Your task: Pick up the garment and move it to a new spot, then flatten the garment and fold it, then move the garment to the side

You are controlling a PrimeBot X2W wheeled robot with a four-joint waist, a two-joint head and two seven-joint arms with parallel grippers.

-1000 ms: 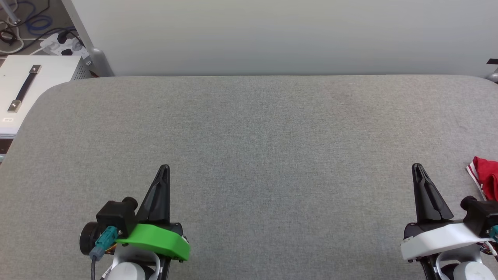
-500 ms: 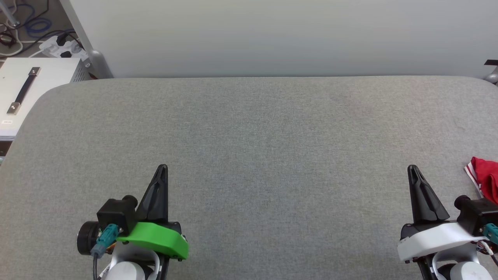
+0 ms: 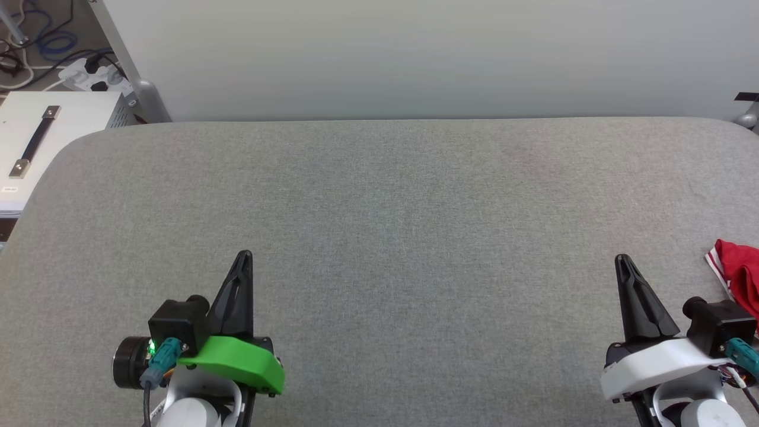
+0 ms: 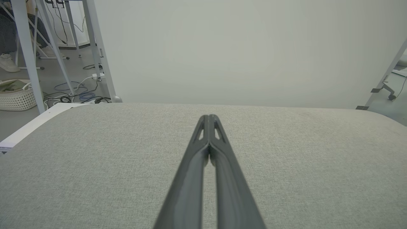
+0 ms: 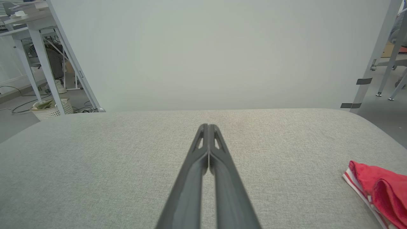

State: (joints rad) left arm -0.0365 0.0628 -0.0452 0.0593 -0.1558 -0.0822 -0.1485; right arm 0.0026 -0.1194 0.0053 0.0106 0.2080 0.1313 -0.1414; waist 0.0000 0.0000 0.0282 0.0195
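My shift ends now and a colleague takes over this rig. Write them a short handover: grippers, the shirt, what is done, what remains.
Left gripper: shut, empty, over the near left of the grey table.
Right gripper: shut, empty, near right, apart from the shirt.
The shirt: red, bunched at the table's right edge, partly out of frame.
Done: nothing visible; it looks unfolded.
Left: pick up, move, flatten, fold, set aside.

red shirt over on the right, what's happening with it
Nothing is handling it yet. The red shirt lies bunched at the far right side of the grey table. Both the left gripper and the right gripper hover shut over the table, holding nothing, the right one nearer the shirt.
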